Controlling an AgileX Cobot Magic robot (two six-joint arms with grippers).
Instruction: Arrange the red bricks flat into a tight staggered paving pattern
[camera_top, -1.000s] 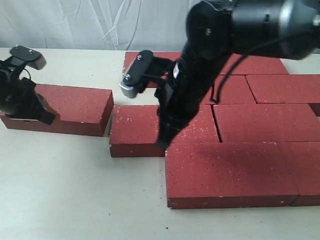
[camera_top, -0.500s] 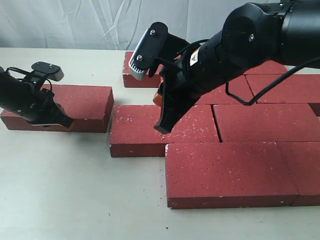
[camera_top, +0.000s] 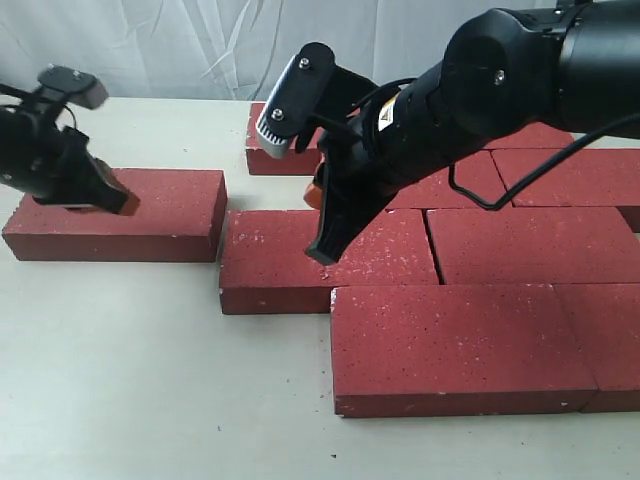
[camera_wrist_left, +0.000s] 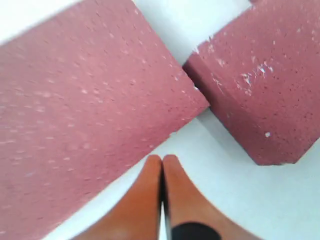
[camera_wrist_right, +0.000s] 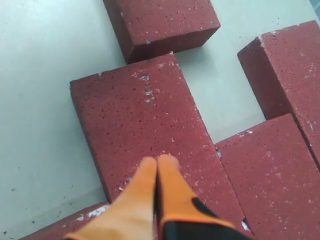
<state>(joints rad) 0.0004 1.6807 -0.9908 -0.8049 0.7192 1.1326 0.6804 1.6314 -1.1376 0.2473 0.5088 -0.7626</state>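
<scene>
Several red bricks lie flat on the table. One loose brick (camera_top: 150, 215) (camera_wrist_left: 75, 100) sits apart at the left, with a narrow gap to the leftmost brick of the middle row (camera_top: 285, 265) (camera_wrist_left: 260, 85) (camera_wrist_right: 140, 115). My left gripper (camera_top: 118, 202) (camera_wrist_left: 162, 160) is shut and empty, and hovers at the loose brick's long edge. My right gripper (camera_top: 320, 252) (camera_wrist_right: 158, 161) is also shut and empty, with its tips well above the middle row's left brick. In the right wrist view the loose brick (camera_wrist_right: 160, 22) lies beyond that one.
A front-row brick (camera_top: 460, 345) butts against the middle row. More bricks fill the right side (camera_top: 530, 240), and one lies at the back (camera_top: 270, 150) (camera_wrist_right: 285, 75). The pale tabletop (camera_top: 120, 380) shows at the front left. A white curtain hangs behind.
My left gripper has risen from the loose brick's front face and moved back over its top. The right arm lifted and swung early on, then held still.
</scene>
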